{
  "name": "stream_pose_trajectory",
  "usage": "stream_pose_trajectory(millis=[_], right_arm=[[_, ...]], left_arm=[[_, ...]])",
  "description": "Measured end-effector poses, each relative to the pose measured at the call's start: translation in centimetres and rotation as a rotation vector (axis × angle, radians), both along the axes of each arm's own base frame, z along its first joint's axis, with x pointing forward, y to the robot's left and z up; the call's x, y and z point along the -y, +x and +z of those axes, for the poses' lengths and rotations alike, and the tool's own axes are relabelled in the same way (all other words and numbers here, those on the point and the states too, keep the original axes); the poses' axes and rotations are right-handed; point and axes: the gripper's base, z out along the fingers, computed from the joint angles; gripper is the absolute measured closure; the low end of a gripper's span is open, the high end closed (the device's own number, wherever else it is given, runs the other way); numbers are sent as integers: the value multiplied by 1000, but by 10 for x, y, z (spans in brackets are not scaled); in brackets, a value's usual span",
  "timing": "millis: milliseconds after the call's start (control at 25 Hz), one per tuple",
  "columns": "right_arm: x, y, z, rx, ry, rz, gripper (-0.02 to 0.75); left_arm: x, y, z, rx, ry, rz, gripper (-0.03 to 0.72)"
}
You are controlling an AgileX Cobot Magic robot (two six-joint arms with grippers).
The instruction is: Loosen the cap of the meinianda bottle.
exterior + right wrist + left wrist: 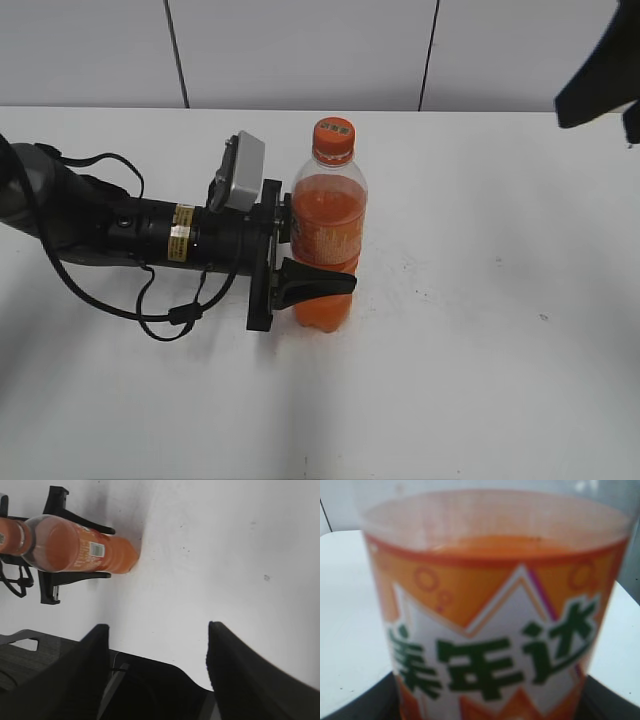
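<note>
Left fingers: my left gripper (318,262) is clamped around the label band of the meinianda bottle (327,245), one dark finger (316,280) crossing the front of it, the other behind; in the left wrist view the label fills the frame, with finger edges at both lower corners.
Right fingers: my right gripper (157,665) is spread wide with nothing between the fingers, raised well apart from the bottle; in the exterior view only a dark piece of it shows at the top right corner.
Bottle: stands upright on the white table (480,330), about midway across, base on the surface.
Cap: the orange cap (334,139) sits on the neck, untouched, clear above my left hold.
Contents: orange drink fills the bottle to its shoulder, with clear plastic and air above.
Stage, as I judge it: bottle braced, cap not yet gripped.
Risk, twisting: if my left hold is too light on the smooth label, the bottle could spin with the cap instead of the cap loosening.
Risk, approach: a right hand coming in off-centre could push the neck sideways and tip the tall bottle in my hold.
Risk, squeeze: clamping harder on soft plastic could push drink up once the cap frees.
</note>
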Motion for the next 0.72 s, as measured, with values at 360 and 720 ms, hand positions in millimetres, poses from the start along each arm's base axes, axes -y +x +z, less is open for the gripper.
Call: stream_pose_trajectory(millis=[360,720], right_arm=[[-34,19,12,-56,84,-72,242],[-98,52,-4,-138,21,-46,236]], left_arm=[[0,0,0,0,0,0,266],[0,0,0,0,0,0,266]])
